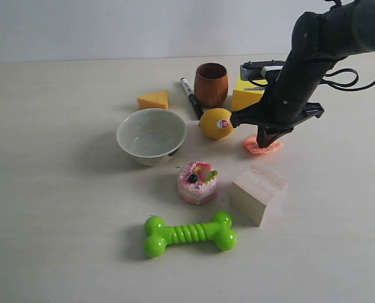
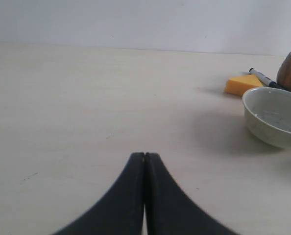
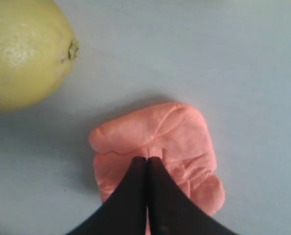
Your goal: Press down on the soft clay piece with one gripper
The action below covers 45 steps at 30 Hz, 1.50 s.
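Pressing my clenched right gripper (image 3: pixel 147 159) onto the clay (image 3: pixel 184 139), just right of the lemon (image 3: pixel 23 49). Left gripper (image 2: pixel 144 155) clenched too.

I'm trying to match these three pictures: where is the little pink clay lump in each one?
Exterior view: soft clay piece right of the lemon, under the right arm's fingers.
Left wrist view: not in it.
Right wrist view: mid-picture, at the shut fingers' tips.
Shared landmark: the lemon beside it.

We read this as a robot lab bench: bare white wall (image 1: pixel 112 25) behind the far edge of a pale table (image 1: pixel 48 221), with mismatched props mid-table: toy cake (image 1: pixel 197 182), green bone toy (image 1: pixel 189 233), wooden block (image 1: pixel 258 194).
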Motion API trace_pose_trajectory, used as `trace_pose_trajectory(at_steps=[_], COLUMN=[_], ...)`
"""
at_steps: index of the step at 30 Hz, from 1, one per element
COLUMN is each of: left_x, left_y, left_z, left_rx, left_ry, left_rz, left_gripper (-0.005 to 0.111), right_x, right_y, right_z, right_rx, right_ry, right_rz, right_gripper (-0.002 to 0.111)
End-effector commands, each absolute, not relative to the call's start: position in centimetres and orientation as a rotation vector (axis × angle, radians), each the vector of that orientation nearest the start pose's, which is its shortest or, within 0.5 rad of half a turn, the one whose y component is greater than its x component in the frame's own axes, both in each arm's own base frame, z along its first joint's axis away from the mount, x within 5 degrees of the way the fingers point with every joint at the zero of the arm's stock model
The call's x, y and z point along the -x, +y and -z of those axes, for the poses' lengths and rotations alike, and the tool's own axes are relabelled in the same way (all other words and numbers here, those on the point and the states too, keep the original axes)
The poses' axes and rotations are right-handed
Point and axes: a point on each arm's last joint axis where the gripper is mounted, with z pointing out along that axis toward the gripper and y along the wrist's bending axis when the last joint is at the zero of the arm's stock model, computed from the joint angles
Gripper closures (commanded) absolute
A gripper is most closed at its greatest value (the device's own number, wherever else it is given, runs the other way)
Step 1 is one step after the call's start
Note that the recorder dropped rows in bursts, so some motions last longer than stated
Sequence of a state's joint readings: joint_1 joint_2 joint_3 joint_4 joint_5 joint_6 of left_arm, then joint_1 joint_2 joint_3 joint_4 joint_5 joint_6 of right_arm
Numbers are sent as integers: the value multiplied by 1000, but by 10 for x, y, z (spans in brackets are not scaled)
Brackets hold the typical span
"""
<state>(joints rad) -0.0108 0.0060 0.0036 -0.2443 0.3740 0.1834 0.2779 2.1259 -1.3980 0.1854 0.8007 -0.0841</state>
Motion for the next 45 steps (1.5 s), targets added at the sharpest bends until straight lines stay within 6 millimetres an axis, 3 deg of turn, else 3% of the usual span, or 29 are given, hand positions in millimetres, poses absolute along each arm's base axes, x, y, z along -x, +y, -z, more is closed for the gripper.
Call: trace_pose_trajectory(at_steps=[1,5,7,13,15,17,21,25,32,41,45], left_x=[-53,-53,-53,-53,-53,-53,-53,-53,-53,-53,-53], left_y=[-8,-8,-8,-8,-8,-8,-8,-8,-8,-8,-8], left_z=[-181,-181,-181,-181,-181,-181,-181,-181,-181,-181,-181], left_rx=[-23,-23,-23,-23,-23,-23,-23,-23,-23,-23,-23], left_ry=[1839,1839,1839,1839,1839,1839,1839,1839,1839,1839,1839], left_rz=[118,118,118,118,118,118,118,118,118,118,118], left_gripper=[107,107,107,107,107,107,107,107,107,107,107], right_x=[-390,-390,-390,-380,-358,-332,-277,-249,-234,-229,-226], right_y=[124,124,124,120,113,106,91,85,81,75,63], right_z=[-120,-120,-130,-215,-244,-254,-268,-289,-312,-318,-323], right_rx=[375,375,371,357,319,295,293,299,290,323,216], right_ry=[2982,2982,2954,2714,2566,2471,2386,2370,2274,2247,2223], right_rz=[-217,-217,-224,-254,-265,-292,-319,-346,-360,-285,-236], right_gripper=[108,108,108,108,108,108,108,108,108,108,108])
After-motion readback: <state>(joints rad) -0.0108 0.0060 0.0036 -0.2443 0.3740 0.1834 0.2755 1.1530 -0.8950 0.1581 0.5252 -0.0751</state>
